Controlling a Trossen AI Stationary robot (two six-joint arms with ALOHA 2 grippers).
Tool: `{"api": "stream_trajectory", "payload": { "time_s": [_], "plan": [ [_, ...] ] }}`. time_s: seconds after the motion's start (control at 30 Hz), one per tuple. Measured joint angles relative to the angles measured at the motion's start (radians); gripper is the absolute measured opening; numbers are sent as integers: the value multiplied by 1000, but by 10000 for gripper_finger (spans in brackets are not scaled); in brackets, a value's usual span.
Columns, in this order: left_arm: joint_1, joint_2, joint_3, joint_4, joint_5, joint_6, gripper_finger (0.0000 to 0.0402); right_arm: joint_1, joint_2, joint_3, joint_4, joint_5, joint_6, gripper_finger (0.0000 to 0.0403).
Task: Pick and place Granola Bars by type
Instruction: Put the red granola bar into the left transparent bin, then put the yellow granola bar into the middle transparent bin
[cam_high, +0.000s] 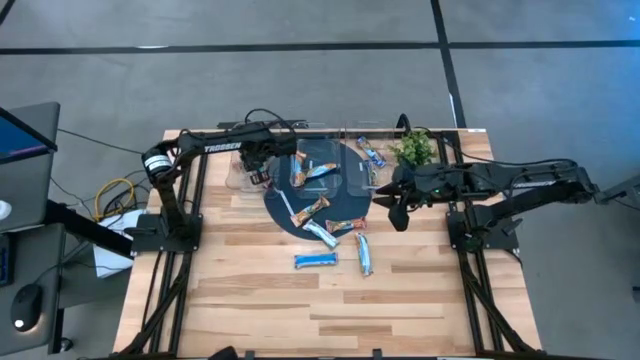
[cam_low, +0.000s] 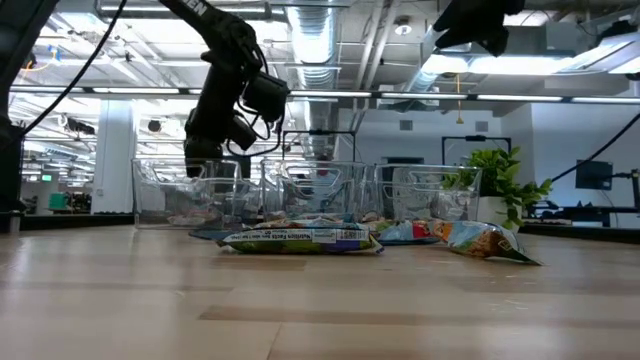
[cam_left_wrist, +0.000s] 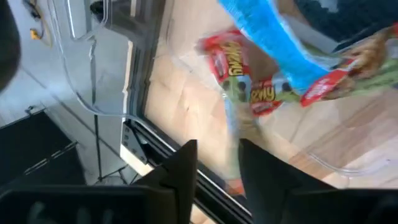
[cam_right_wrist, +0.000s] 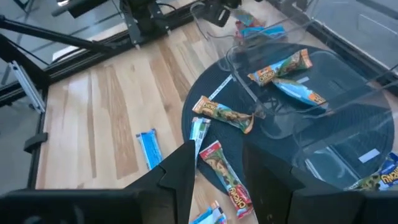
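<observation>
The left gripper (cam_high: 258, 168) hangs over the left clear bin (cam_high: 238, 180), fingers slightly parted, a red-wrapped granola bar (cam_left_wrist: 239, 78) loose below them. The right gripper (cam_high: 398, 212) hovers empty, fingers apart, beside the dark mat (cam_high: 285, 215), nearest the bars (cam_high: 346, 224) lying there.

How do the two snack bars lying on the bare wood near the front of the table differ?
The left bar lies crosswise on the table, while the right bar lies lengthwise, pointing toward the dark round mat. The left bar sits well clear of the mat; the right bar's far end is close to the mat's edge. Both are flat, blue-and-white wrapped, and neither is touched by an arm.
</observation>
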Motion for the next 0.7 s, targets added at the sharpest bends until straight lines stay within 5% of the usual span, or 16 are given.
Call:
{"api": "stream_trajectory", "payload": {
  "time_s": [0.27, 0.7],
  "plan": [
    [-3, -138, 0, -9, 59, 37, 170, 1, 89, 0, 39, -8, 0, 122],
    [-116, -669, 1, 123, 387, 2, 180, 47, 356, 0, 88, -86, -125, 122]
  ]
}}
